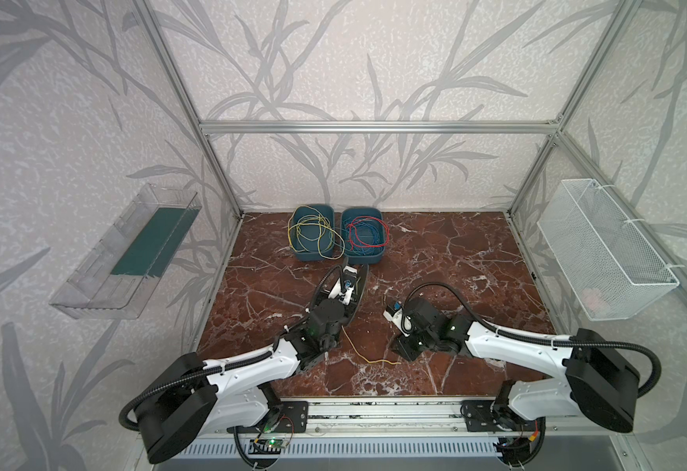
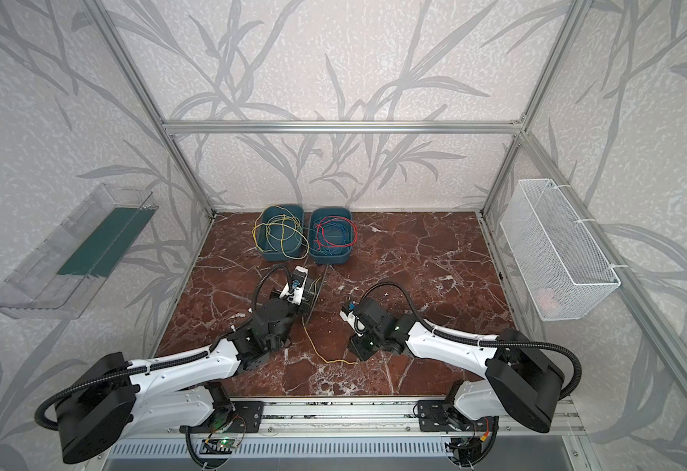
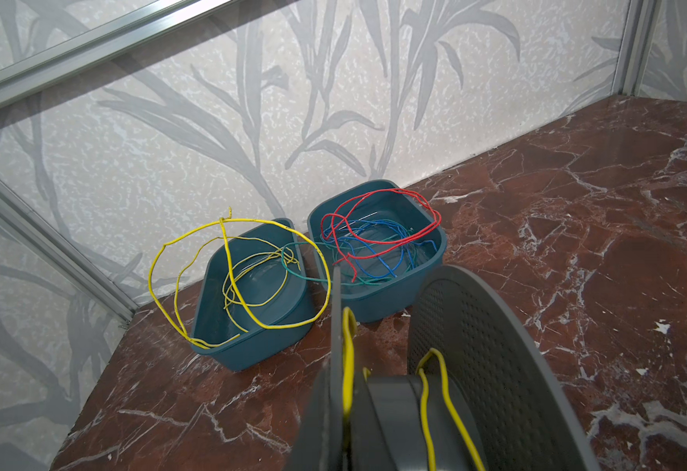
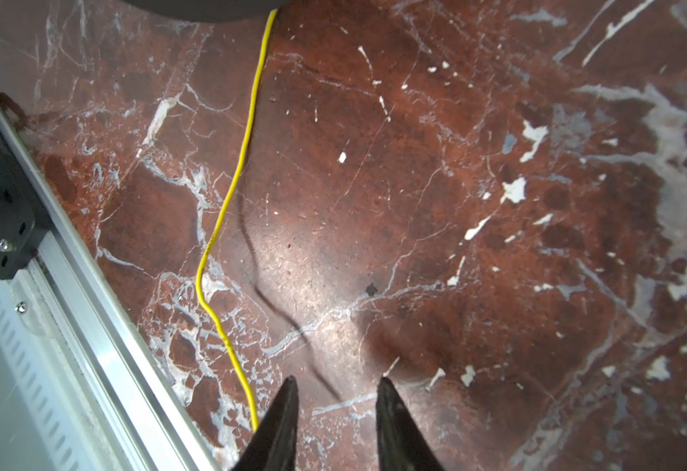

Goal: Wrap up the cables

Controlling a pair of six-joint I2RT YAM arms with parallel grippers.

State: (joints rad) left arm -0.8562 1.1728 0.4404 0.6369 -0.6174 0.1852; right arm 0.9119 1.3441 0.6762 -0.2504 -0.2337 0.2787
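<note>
Left jaws shut on grey spool; yellow cable runs from it lengthwise along table to right jaws, part-open, empty, strand outside one fingertip; right arm nearer.

1. The spool is cut by the picture's edge in the left wrist view, and the fingers of the left end effector are hidden at it.
2. Of the right end effector only two dark fingertips show.
3. The yellow cable ends behind one fingertip; contact cannot be told.
4. A pinkish thing in the wire basket is too blurred to name.
</note>
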